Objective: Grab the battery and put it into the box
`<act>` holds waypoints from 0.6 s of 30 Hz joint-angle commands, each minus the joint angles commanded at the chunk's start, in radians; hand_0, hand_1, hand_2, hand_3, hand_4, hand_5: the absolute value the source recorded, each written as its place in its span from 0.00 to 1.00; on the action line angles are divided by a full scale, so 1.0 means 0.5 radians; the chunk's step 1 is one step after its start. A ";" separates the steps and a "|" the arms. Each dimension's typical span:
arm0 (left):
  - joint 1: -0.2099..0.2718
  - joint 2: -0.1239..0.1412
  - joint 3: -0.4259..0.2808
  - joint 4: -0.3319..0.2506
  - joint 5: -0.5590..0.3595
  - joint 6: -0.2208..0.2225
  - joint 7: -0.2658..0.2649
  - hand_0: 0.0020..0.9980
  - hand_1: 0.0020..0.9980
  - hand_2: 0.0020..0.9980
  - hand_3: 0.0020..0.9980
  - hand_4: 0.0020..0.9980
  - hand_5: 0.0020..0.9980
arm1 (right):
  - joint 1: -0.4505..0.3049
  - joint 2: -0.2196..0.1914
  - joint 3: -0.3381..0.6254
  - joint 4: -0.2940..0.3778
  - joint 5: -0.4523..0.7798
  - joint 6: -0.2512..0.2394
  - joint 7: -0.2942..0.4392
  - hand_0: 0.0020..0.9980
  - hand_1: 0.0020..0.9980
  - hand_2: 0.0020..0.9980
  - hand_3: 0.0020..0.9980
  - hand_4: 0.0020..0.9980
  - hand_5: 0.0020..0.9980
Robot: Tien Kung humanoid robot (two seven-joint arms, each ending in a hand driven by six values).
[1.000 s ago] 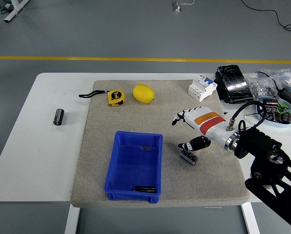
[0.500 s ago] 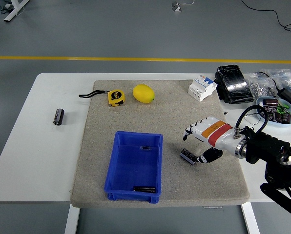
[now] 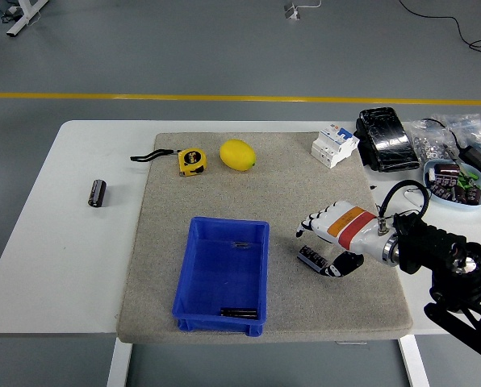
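The right hand [image 3: 325, 242] reaches in palm-down, fingers spread above and thumb beside one battery [image 3: 311, 259] on the mat [image 3: 353, 302], not yet clasping it. Left of it sits one blue box [image 3: 223, 274]. Farther off: one lemon [image 3: 237, 154], one tape measure [image 3: 191, 160], one black capacitor [image 3: 98, 193].

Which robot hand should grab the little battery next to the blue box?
The right hand. It hovers right at the battery on the mat, fingers spread, thumb beside it. No left hand is in view, and the blue box sits close by.
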 joint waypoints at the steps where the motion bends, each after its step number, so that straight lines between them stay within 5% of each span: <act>1: 0.000 0.001 -0.002 0.000 0.004 -0.001 0.001 0.71 0.72 0.75 0.69 0.71 0.70 | 0.008 -0.002 -0.011 -0.007 -0.005 -0.002 0.004 0.61 0.67 0.76 0.76 0.96 0.27; 18: -0.018 -0.003 -0.024 0.002 0.039 -0.004 0.010 0.71 0.73 0.75 0.69 0.70 0.71 | 0.114 -0.013 -0.169 -0.055 -0.017 -0.055 0.046 0.61 0.67 0.77 0.73 0.93 0.25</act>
